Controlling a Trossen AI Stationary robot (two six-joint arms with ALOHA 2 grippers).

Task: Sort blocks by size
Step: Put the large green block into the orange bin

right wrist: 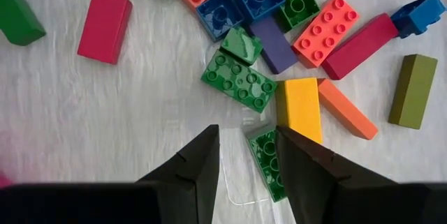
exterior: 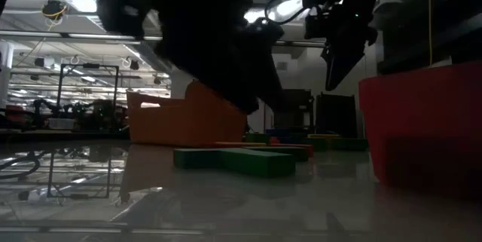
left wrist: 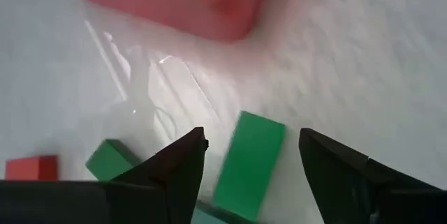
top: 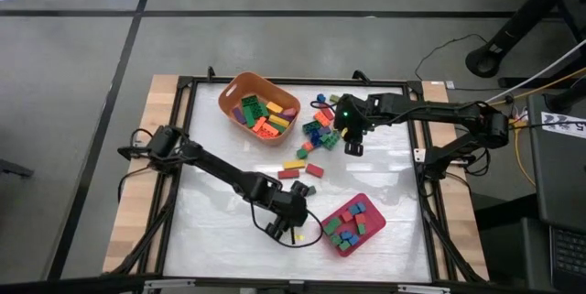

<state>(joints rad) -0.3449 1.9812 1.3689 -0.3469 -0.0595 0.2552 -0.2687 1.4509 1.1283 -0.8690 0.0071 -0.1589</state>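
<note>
While the left gripper (left wrist: pixel 251 161) is held partly open over a long green block (left wrist: pixel 248 163) near the pink tray (top: pixel 369 233), nothing is gripped. The right gripper (right wrist: pixel 246 155), half open and empty, is hung above the loose blocks (top: pixel 320 129). Next, jaws must be lowered and closed.

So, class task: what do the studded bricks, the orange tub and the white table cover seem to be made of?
Bricks: probably hard moulded plastic, glossy; highlights glint on the studs and edges are crisp.
Orange tub: likely plastic too, with a smooth rounded rim and even colour.
White table cover: looks like a thin sheet, perhaps plastic film or paper; fine wrinkles and a soft sheen show.
</note>
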